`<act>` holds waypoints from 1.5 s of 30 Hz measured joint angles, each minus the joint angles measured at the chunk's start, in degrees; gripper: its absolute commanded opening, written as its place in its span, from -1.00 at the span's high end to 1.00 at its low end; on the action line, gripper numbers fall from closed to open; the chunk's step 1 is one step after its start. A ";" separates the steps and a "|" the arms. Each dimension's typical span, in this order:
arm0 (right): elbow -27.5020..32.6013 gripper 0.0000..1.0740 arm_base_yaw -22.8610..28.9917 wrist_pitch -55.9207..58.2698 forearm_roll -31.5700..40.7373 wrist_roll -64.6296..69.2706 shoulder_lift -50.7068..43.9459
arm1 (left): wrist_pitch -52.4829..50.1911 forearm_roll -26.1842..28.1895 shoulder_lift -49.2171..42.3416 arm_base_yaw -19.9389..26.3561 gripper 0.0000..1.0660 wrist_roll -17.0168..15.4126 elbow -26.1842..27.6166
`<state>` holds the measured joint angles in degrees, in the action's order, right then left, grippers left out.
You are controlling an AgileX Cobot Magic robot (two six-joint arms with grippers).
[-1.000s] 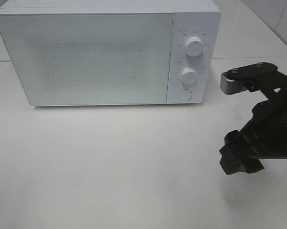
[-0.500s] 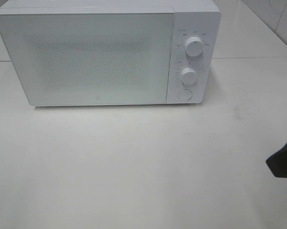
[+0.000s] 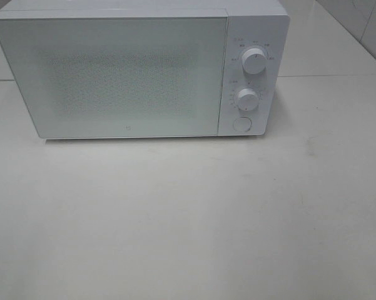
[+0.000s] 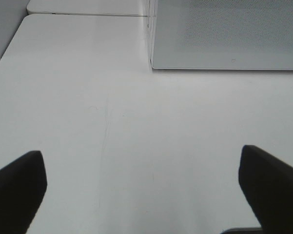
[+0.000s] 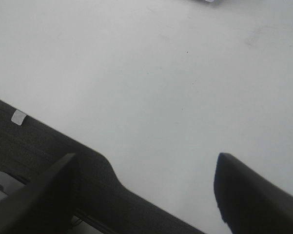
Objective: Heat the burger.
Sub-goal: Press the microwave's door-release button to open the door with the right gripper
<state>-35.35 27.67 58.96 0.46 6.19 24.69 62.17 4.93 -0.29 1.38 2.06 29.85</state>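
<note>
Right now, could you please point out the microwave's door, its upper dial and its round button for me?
microwave door (image 3: 125, 75), exterior high view, middle of the frosted front panel.
upper dial (image 3: 254, 61), exterior high view, centre of the knob.
round button (image 3: 241, 124), exterior high view, centre of the button's face.

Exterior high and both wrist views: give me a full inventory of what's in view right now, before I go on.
microwave: one, white, at the back of the table, door shut
knobs: two, white, on the microwave's panel right of the door, one above the other
button: one, white, round, below the lower knob
table: one, white, carries the microwave
burger: none in view
dark surface: one, black, along the table's edge in the right wrist view; cannot tell what it is
left gripper: one, black, open, over the table, facing the microwave's front
right gripper: one, black, open, over the table by the dark surface
</note>
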 measured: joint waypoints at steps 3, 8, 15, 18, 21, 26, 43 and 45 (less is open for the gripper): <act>1.66 -0.42 -3.50 0.29 -0.06 0.23 -3.09 | 0.00 0.00 0.00 0.00 -0.88 0.00 0.00; 3.38 -0.42 -8.71 0.46 -0.11 0.00 -8.37 | 0.00 0.00 0.00 0.00 -0.88 0.00 0.00; 6.53 -0.42 -13.24 -0.86 -0.06 0.00 -14.90 | 0.00 0.00 0.00 0.00 -0.88 0.00 0.00; 6.70 -0.42 -14.95 -1.20 -0.06 0.06 -17.30 | 0.00 0.00 0.00 0.00 -0.88 0.00 0.00; 6.70 -0.42 -16.39 -1.38 -0.06 0.06 -19.71 | 0.00 0.00 0.00 0.00 -0.88 0.00 0.00; 6.70 -0.42 -19.25 -1.72 -0.06 0.06 -24.75 | 0.00 0.00 0.00 0.00 -0.88 0.00 0.00; 6.70 -0.42 -20.05 -1.78 0.00 0.06 -24.92 | 0.00 0.00 0.00 0.00 -0.88 0.00 0.00; 6.70 -0.42 -20.05 -1.78 0.00 0.06 -24.92 | 0.00 0.00 0.00 0.00 -0.88 0.00 0.00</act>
<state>-28.65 7.62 57.18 0.46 6.25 -0.23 62.17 4.93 -0.29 1.38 2.06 29.85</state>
